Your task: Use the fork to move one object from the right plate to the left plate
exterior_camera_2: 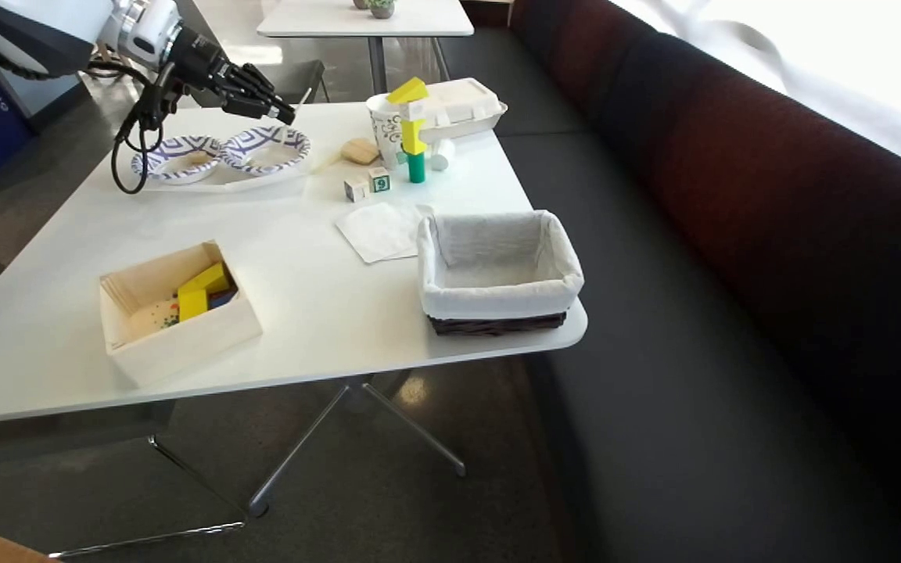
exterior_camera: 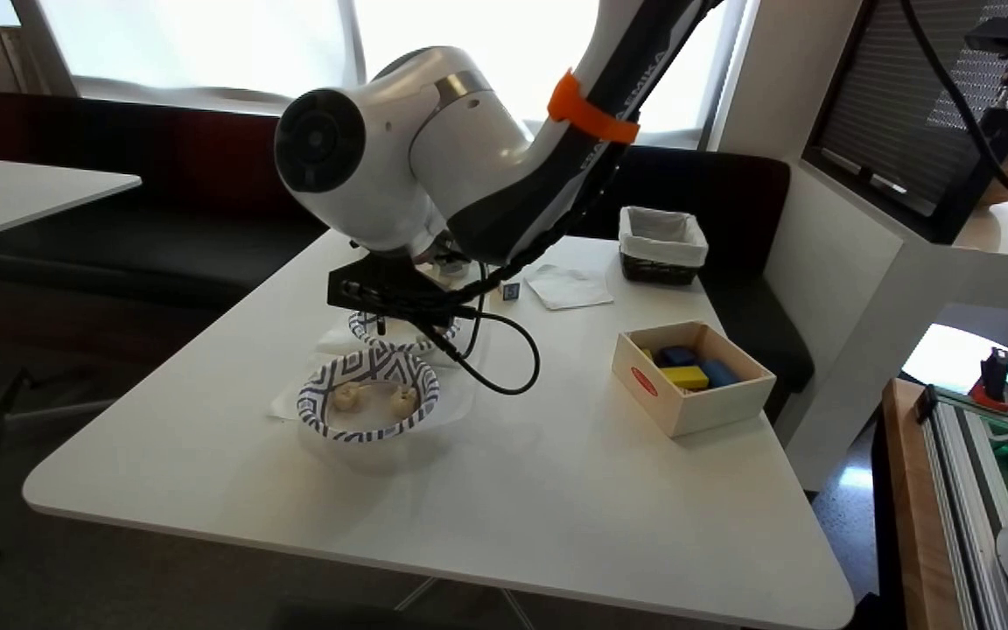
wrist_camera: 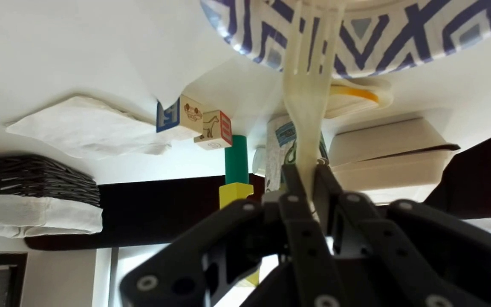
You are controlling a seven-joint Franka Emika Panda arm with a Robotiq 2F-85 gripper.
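Pinching the fork (wrist_camera: 307, 102) above the right plate (exterior_camera_2: 247, 139)

In an exterior view, taking left and right as they appear here, the gripper (exterior_camera_2: 286, 116) hangs above the far edge of the right plate, with the left plate (exterior_camera_2: 173, 146) just beside that one. Setting the two as neighbours presumably shortens the carry. A pale sliver (exterior_camera_2: 304, 100) by the gripper is probably the fork's handle end.

In an exterior view, two pale lumps (exterior_camera: 346, 396) lie in the left plate, which is near; the arm (exterior_camera: 469, 131) hides much of the right plate, which is far, so its contents are unclear. White paper (exterior_camera: 283, 406) shows beneath, likely to catch crumbs. The box (exterior_camera: 718, 409) and the basket (exterior_camera: 661, 254) stand well to the right, perhaps to leave room.

In the wrist view, the gripper's fingers (wrist_camera: 292, 183) clamp the fork by its handle, tines reaching over the right plate's patterned wall. Holding it behind the head seems meant to keep the fingers clear of the rim. Whether the tines touch the plate I cannot tell, since the tips run out of view. The fork is pale cream plastic, slightly see-through: a slim handle flares into a broad head with narrow tines, the blue pattern showing between them. No lump shows on the part in view.
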